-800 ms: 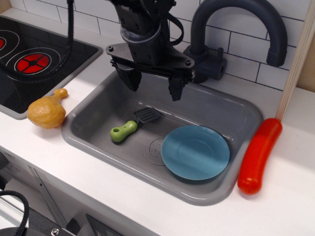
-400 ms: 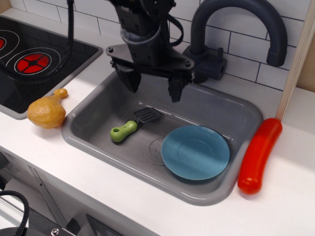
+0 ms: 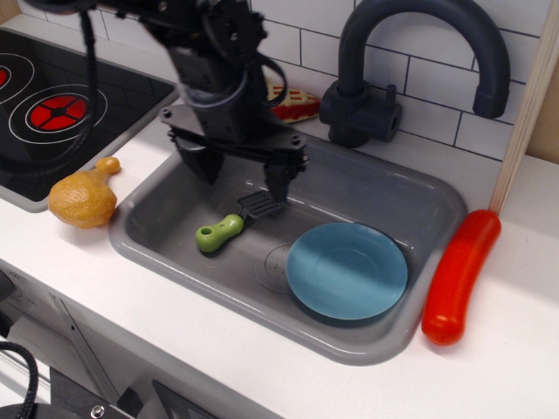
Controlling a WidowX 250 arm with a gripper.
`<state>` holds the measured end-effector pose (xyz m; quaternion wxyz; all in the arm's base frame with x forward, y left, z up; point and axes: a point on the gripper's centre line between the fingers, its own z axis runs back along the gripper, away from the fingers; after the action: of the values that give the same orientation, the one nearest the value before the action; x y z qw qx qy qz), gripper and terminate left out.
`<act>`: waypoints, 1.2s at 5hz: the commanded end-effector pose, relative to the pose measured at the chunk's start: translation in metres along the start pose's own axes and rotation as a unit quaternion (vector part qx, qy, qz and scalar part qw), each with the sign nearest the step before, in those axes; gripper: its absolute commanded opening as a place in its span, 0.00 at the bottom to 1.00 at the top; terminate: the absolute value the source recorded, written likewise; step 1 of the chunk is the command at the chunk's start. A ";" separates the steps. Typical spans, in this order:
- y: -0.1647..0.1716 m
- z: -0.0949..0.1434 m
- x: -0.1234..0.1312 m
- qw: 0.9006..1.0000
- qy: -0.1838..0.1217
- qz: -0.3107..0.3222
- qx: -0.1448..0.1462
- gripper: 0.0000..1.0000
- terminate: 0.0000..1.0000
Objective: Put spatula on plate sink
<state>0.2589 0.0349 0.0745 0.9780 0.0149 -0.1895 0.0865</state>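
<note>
The spatula (image 3: 229,225) lies flat on the floor of the grey sink (image 3: 410,196), green handle to the lower left, dark slotted blade to the upper right. The blue plate (image 3: 347,270) lies in the sink's right half, empty, a little right of the spatula. My gripper (image 3: 240,173) hangs open well above the spatula, one finger at the left and one finger (image 3: 278,182) right over the blade. It holds nothing. The dark arched faucet (image 3: 419,52) stands at the sink's back edge.
A yellow toy chicken leg (image 3: 85,195) lies on the counter left of the sink. A red sausage (image 3: 460,275) lies on the counter at the right. A toy stove (image 3: 52,109) is at the far left. A red-and-tan pie slice (image 3: 293,103) sits behind my arm.
My gripper has moved left and down, from over the sink's back to well above the spatula. It stays open. The spatula and plate have not moved.
</note>
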 end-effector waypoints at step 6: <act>0.035 -0.082 -0.030 0.995 0.062 0.061 0.053 1.00 0.00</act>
<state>0.2509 0.0678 -0.0184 0.9801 0.0489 -0.1105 0.1574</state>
